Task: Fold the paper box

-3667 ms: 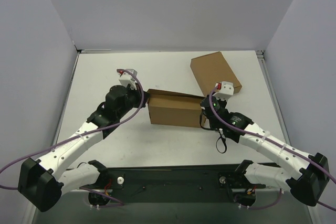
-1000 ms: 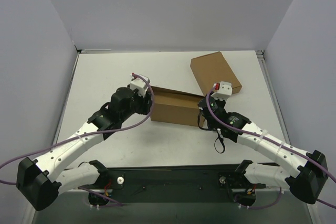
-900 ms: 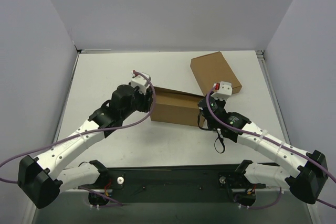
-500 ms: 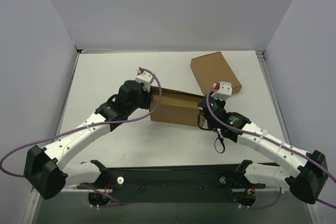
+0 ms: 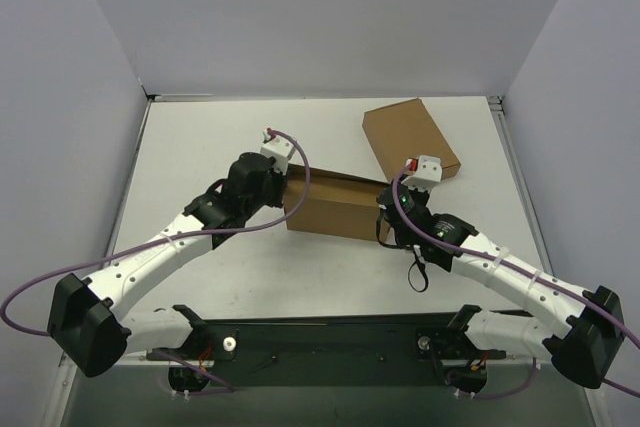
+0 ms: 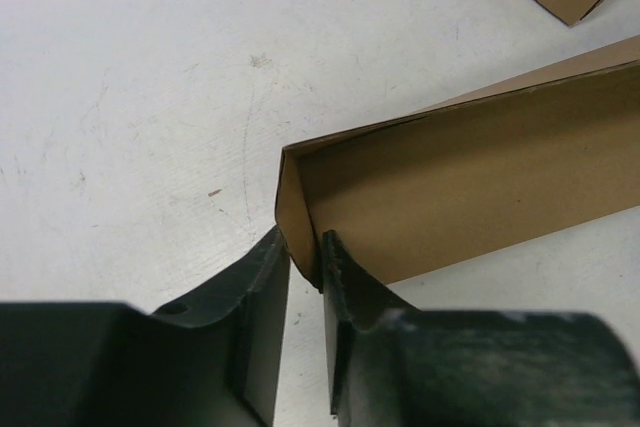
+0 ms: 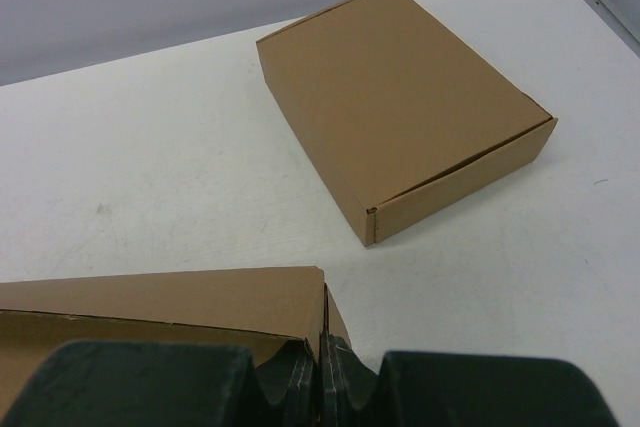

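Risk notes: right gripper [image 7: 322, 352] is pinching the box [image 5: 330, 209] by its right end wall, jaws pressed together on the card. Left gripper [image 6: 305, 259] is straddling the left end corner, jaws narrow; cannot tell whether they are biting. Box is sitting mid-table [image 5: 200, 127] between the arms. Uneven pulling could skew or tear that corner; a slipping wall could spring flat; a shove could drive it into the carton [image 5: 410, 137] behind.

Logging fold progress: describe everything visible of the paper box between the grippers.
The paper box is plain brown cardboard, partly folded: long creased panels, a short end wall bent up at its left. It sits on the table. The right gripper is shut on its right end edge; the left gripper straddles the left end wall.
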Controlling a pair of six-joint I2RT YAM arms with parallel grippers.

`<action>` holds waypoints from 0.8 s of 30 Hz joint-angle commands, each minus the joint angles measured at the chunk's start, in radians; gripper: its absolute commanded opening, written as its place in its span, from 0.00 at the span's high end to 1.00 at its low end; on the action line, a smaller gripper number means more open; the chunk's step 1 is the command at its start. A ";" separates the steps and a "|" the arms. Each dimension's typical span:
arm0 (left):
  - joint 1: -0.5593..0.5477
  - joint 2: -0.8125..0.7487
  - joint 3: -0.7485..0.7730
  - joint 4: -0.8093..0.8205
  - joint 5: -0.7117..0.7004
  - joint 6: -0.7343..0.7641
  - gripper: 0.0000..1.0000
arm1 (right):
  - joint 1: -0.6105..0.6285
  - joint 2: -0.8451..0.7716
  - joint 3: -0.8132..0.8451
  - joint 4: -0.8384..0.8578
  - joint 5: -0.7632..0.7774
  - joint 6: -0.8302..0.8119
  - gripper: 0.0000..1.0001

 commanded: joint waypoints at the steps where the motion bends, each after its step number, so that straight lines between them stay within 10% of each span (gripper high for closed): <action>1: -0.006 0.006 0.050 0.016 -0.001 0.009 0.75 | 0.010 0.087 -0.088 -0.291 -0.138 -0.005 1.00; 14: -0.013 0.007 0.055 0.004 0.005 -0.014 1.00 | 0.011 0.098 -0.087 -0.283 -0.148 -0.007 1.00; 24: -0.018 0.009 0.087 -0.016 0.033 -0.110 1.00 | 0.011 0.104 -0.087 -0.282 -0.154 -0.010 1.00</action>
